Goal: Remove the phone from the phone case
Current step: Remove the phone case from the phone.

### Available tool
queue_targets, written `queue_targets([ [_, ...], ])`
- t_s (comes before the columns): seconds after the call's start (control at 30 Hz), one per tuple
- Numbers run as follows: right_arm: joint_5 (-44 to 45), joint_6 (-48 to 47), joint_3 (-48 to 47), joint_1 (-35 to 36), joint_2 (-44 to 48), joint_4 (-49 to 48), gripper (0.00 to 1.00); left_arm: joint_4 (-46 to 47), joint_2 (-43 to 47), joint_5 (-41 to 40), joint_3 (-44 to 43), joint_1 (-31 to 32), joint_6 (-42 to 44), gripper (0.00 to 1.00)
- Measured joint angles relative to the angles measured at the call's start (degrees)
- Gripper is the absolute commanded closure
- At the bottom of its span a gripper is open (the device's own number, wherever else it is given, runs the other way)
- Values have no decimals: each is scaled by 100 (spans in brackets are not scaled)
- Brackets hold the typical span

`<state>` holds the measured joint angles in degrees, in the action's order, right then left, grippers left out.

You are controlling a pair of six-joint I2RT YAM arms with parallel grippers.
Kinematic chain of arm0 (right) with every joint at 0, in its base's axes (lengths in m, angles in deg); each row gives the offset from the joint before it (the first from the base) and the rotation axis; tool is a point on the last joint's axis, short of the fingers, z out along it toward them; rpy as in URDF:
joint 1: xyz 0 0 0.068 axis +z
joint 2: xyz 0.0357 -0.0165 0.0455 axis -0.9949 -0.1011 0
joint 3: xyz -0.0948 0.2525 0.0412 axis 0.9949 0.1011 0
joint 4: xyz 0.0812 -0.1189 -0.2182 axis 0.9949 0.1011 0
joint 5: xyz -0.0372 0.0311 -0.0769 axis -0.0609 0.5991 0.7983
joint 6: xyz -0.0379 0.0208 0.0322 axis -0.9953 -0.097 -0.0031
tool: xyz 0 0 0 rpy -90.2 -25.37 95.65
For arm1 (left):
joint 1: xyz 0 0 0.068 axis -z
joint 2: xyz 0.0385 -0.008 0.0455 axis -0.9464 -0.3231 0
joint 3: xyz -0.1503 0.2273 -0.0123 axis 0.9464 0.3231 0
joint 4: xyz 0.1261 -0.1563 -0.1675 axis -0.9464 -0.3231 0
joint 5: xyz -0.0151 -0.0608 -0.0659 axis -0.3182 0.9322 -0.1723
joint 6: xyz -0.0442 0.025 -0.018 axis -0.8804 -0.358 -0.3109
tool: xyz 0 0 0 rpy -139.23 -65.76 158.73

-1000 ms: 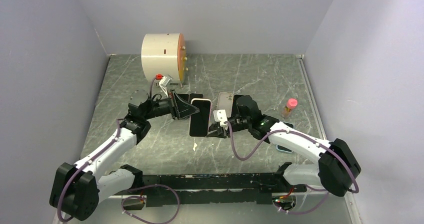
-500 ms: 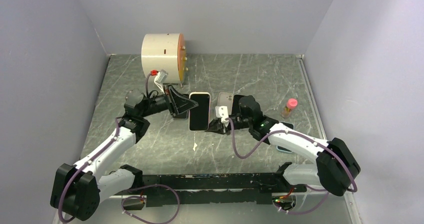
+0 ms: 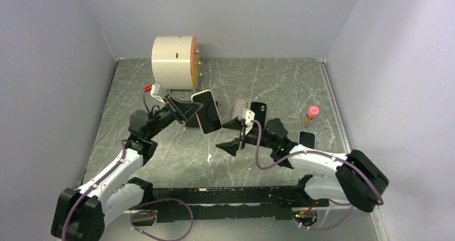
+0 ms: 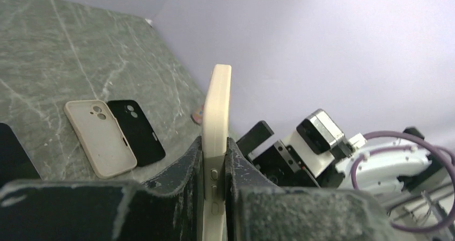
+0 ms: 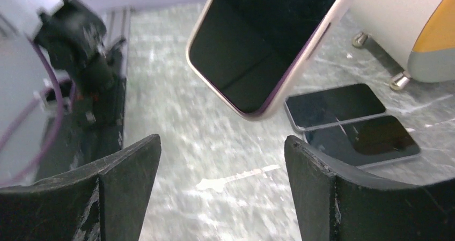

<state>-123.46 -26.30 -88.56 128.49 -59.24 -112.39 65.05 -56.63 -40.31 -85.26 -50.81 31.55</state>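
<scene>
the task looks to be in its early part: the dark-screened phone (image 5: 263, 31) still sits inside its cream, soft-looking phone case (image 4: 217, 107), whose pale rim wraps the screen on every side that shows, so the separating itself is judged not yet done. the left gripper (image 3: 194, 112) is clamped on the cased phone's left long edge and holds it up off the grey marbled table (image 3: 279, 80), just left of the middle of the overhead view, screen facing the right arm. the right gripper (image 3: 230, 136) stands with its jaws spread wide and nothing between them, a little below and to the right of the phone, not touching it; what is left is for it to take hold and work the case free. on the table behind lie a second cream case (image 4: 99, 139) and a black case (image 4: 134, 131), side by side; whether either holds a phone cannot be told.
</scene>
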Motion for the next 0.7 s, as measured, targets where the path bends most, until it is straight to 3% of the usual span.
queue_targets([
  [0.23, 1034, 1303, 164, 365, -769, -1888, 10, 761, -24, -911, 387, -2, -605, 97],
  [0.4, 1296, 2004, 181, 400, -1266, -3058, 10, 1333, -72, -1381, 660, 0, -931, 97],
  [0.7, 1333, 2728, -15, 420, -1899, -4107, 15, 2063, -127, -1829, 927, 55, -1235, 97],
])
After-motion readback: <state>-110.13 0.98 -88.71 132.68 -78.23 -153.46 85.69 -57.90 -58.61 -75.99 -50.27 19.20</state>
